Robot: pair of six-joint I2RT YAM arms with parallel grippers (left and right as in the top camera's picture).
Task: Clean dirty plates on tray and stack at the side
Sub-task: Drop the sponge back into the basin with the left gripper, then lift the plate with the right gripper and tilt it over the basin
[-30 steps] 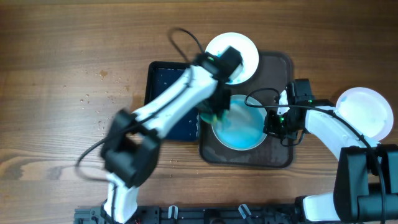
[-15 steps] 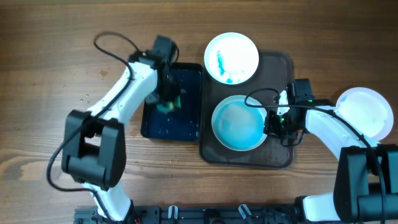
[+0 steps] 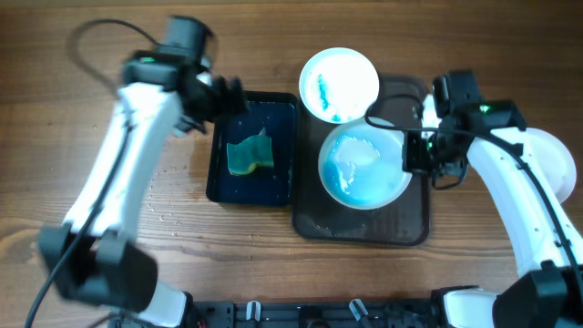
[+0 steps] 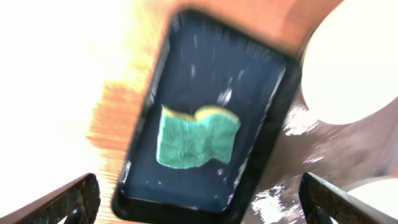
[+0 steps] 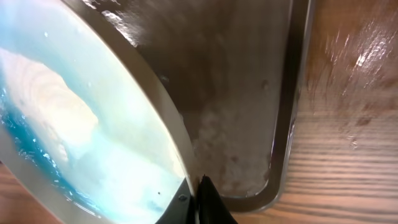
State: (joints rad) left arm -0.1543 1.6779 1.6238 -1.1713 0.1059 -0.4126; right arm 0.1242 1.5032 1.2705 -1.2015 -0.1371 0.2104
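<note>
the plate being cleaned (image 3: 363,169) (filmed with pale blue suds, whiter toward the middle) is over the centre of the brown tray (image 3: 364,230). the right jaws are closed thin on its right rim, nipping the edge, as the right wrist view shows. beyond it, overhanging the tray's far left corner, lies a second white plate (image 3: 340,84) with blue smears. just left of the tray stands a dark blue basin (image 3: 273,187), and a green-and-yellow sponge (image 3: 249,155) lies loose on its floor. the left jaws hang over the basin's far left corner, blurred from overhead, spread wide with nothing between them. off the tray, at the right of the worktop (image 3: 510,55), a clean white plate (image 3: 557,155) lies partly under the right arm.
</note>
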